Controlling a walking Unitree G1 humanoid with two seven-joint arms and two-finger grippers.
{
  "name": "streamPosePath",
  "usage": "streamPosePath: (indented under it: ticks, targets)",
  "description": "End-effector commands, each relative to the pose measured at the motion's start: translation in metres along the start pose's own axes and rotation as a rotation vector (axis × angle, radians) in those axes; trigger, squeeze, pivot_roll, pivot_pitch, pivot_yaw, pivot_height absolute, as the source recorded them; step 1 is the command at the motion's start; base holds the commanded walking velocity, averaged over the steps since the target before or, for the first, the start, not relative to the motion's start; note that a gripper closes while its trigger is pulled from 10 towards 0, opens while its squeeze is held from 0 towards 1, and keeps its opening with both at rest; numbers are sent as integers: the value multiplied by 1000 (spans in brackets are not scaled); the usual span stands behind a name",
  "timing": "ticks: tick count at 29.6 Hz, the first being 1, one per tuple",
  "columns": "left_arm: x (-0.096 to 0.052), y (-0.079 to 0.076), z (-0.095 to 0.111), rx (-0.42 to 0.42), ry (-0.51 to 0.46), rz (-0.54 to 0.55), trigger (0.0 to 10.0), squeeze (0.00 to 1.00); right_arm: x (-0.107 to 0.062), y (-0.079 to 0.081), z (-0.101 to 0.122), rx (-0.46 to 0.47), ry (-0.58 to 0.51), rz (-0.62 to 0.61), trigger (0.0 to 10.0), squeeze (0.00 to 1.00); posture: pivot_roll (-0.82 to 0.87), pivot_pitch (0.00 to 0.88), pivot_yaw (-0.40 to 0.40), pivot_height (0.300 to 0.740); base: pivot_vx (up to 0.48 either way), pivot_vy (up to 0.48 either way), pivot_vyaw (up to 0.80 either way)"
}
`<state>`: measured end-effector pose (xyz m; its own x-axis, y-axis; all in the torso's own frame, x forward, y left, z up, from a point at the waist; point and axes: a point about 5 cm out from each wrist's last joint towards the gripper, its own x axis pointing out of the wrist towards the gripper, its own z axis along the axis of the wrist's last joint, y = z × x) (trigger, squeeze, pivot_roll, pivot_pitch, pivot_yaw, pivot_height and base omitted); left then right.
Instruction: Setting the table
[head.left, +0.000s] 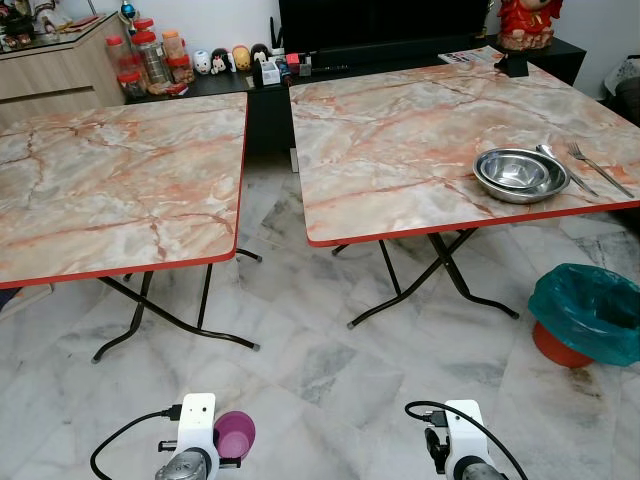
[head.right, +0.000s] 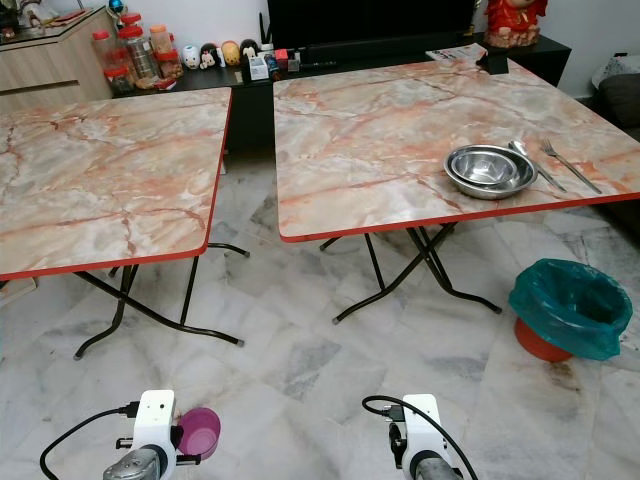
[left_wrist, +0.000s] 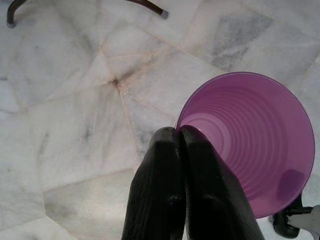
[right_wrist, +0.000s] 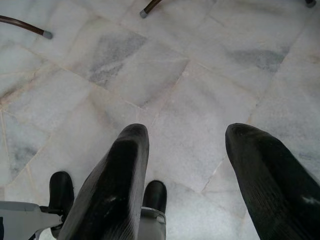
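Low over the marble floor (head.left: 330, 380), the left gripper (left_wrist: 181, 131) pinches the rim of a purple cup (left_wrist: 255, 142) between closed fingers, while the right gripper (right_wrist: 187, 137) hangs beside it, spread wide and empty. Farther off, on the right table (head.left: 400, 150) near its front edge, sit stacked steel bowls (head.left: 520, 173), with a spoon (head.left: 563, 166) and fork (head.left: 598, 167) just right of them.

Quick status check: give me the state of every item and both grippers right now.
Purple cup: upright, empty, rim pinched by left gripper.
Right gripper: open, empty, over floor.
Steel bowls: stacked on right table.
Spoon, fork: flat beside bowls.
Bin: lined, open.
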<state>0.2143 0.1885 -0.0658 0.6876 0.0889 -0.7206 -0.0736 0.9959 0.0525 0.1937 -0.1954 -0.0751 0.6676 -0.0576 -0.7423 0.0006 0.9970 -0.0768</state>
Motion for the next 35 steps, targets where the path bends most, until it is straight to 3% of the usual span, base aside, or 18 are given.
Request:
streamPosePath:
  ticks: [1,7,35]
  targets:
    - [-1,7,-6,-9,29,30,10000,0,0,4,-1,-10,2,10,10000,0,-105,3,67,740,0,0,0]
    - [-3,12,-13,20,53,54,10000,0,-2,5,-7,-30,18,7,10000,0,-114,0,71,740,0,-95,290]
    - [-4,9,-16,5,58,48,10000,0,-2,-1,-7,-18,25,-28,10000,0,-117,3,64,740,247,-322,62]
